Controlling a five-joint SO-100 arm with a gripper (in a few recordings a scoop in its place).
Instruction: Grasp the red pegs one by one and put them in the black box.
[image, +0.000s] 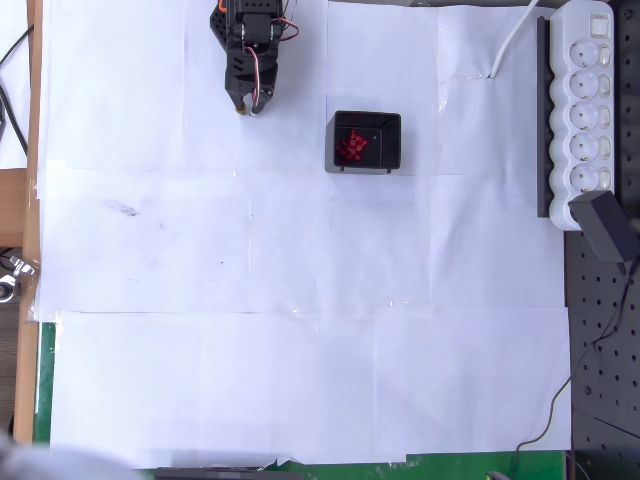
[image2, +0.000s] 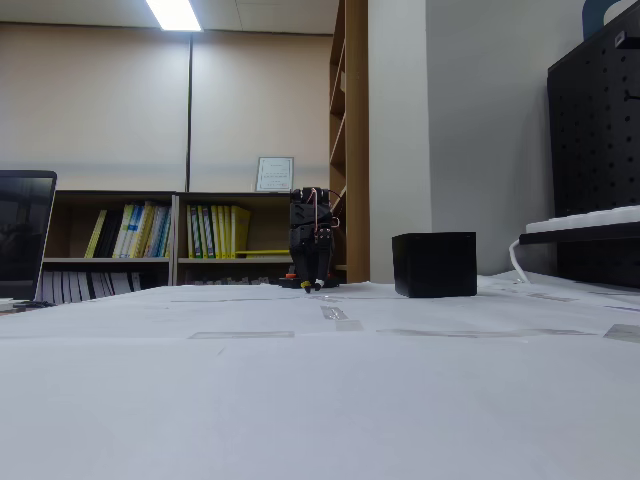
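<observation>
1. Nearest the fixed camera, the tabletop is lying under taped white paper sheets. I am seeing no loose peg resting on that paper in either view. I am judging that the gathering is at or near its end.

2. Further back, the black box is sitting just right of centre in the upper part of the overhead view, at about three o'clock from my fingers and clearly apart from them. In the fixed view the black box is standing upright on the paper, its walls hiding what is inside.

3. The red pegs are lying clustered together inside the box, toward its nine o'clock side. I cannot count them exactly. They are piled there, I judge, because each one is being dropped from above at much the same spot.

4. My fingers are hanging at about eleven o'clock on the sheet in the overhead view, tips pointing down toward the paper. In the fixed view my fingers are sitting low, close to the surface; whether they are touching it I cannot tell.

5. The tips are looking close together with nothing red between them, yet the gap is too small to read, so I cannot tell whether they are parted or closed.

6. Farthest off, the white power strip is lying along the three o'clock edge, well clear of the box.
</observation>
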